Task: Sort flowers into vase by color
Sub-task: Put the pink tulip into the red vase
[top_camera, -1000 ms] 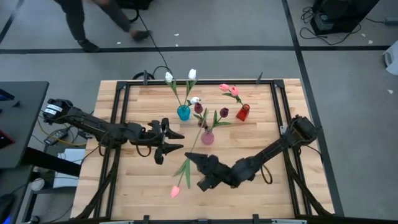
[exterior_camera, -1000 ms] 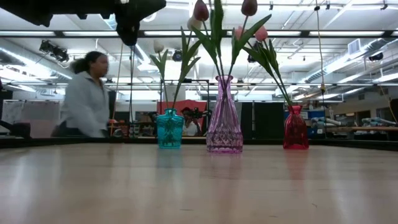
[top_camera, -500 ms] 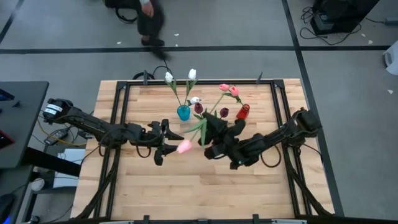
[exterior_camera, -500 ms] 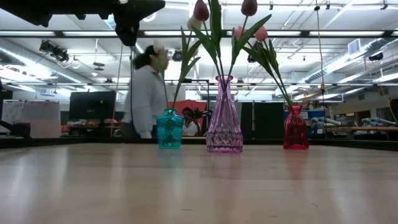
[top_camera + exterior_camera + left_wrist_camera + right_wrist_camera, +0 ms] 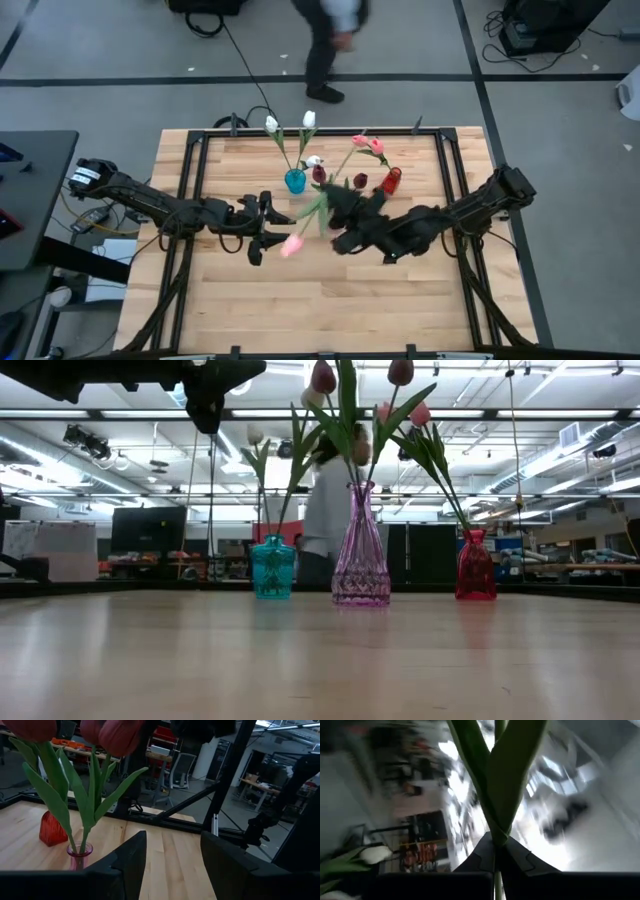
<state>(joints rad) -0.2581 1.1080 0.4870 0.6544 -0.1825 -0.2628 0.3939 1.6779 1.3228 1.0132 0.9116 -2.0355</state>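
Two grippers work mid-table: the right gripper [image 5: 340,222] is clamped on a pink tulip's [image 5: 292,245] stem, head hanging toward the near edge; the left gripper [image 5: 272,229] waits half open, empty. Beyond stand purple [image 5: 360,550], teal [image 5: 295,181] and red [image 5: 390,181] vases holding tulips.
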